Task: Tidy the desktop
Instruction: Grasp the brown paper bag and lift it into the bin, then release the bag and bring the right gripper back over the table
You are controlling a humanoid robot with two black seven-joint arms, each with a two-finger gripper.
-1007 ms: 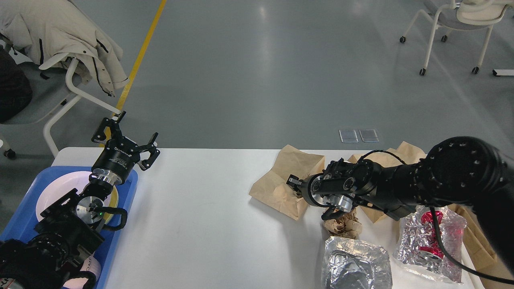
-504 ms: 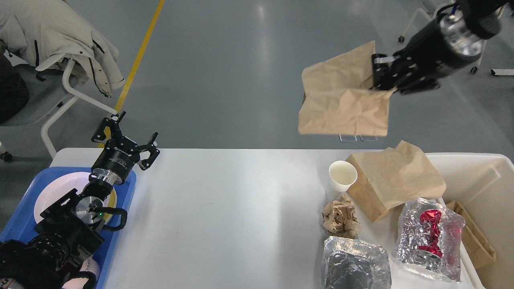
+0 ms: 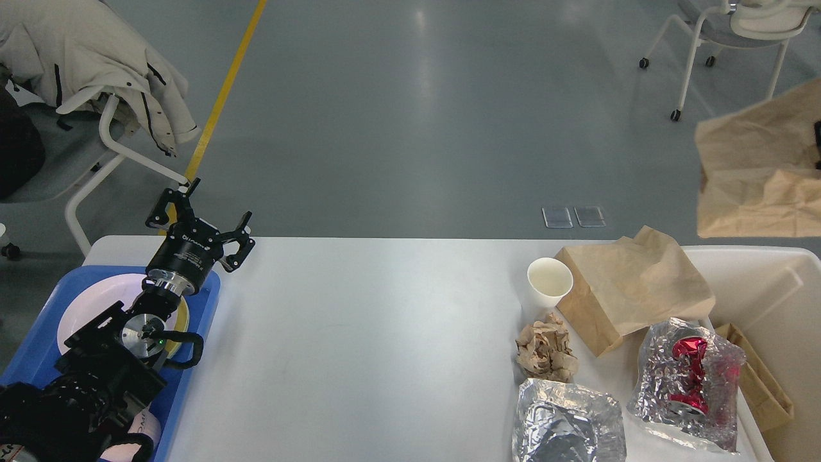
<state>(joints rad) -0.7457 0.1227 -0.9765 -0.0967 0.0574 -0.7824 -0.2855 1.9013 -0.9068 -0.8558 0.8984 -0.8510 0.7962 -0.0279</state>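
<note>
The white desktop [image 3: 359, 346] carries litter at its right end: a paper cup [image 3: 550, 281], a brown paper bag [image 3: 632, 289] lying flat, a crumpled brown paper ball [image 3: 546, 350], a silver foil wrapper [image 3: 567, 423] and a foil wrapper with a red thing inside [image 3: 689, 378]. A second brown paper bag [image 3: 757, 167] hangs in the air at the right edge, above the cream bin [image 3: 770, 282]. Only a black sliver of my right gripper [image 3: 818, 144] shows, at the bag's right side. My left gripper [image 3: 204, 221] stands open and empty over the table's far left corner.
A blue tray [image 3: 38, 346] with a white plate [image 3: 90, 308] sits at the left end under my left arm. Another brown bag [image 3: 757, 378] lies inside the bin. Chairs stand on the floor at far left [image 3: 102, 128] and far right [image 3: 737, 38].
My right arm lifted a brown paper bag off the desktop and carried it up and right to the frame's edge over the bin. The left arm stayed still.
</note>
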